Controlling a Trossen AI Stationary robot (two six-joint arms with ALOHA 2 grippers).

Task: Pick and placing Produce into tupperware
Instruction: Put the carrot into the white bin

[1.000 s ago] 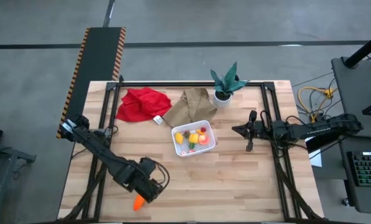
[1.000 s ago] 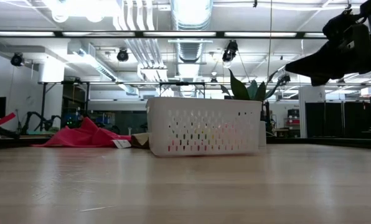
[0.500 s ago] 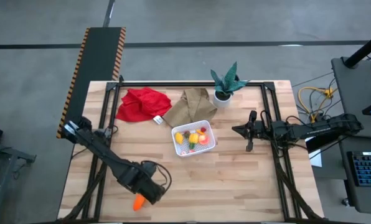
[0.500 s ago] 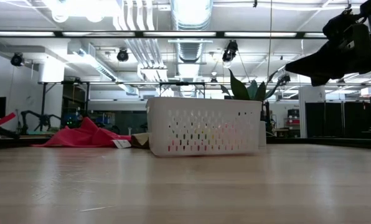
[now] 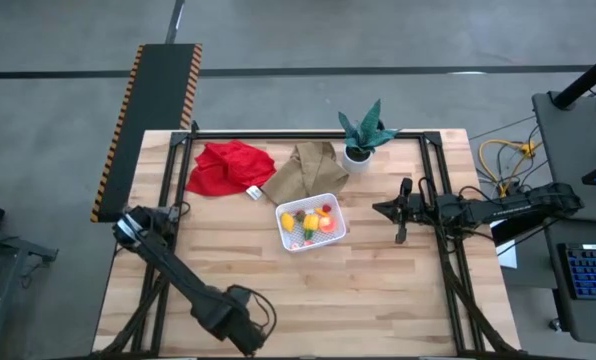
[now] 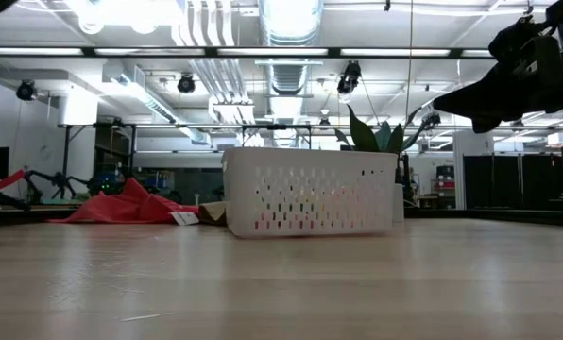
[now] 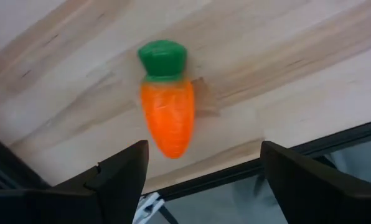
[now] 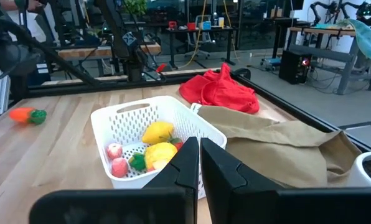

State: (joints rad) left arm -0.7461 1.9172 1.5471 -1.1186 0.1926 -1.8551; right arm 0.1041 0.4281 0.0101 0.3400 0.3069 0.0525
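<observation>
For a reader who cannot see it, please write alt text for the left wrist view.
An orange toy carrot with a green top lies on the pale wooden table near its edge, untouched. The left pincer hangs open before it, one dark finger on each side.

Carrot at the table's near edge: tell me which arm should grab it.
Left. Its gripper hangs over the carrot with jaws open; the right gripper waits shut beyond the basket.
</observation>
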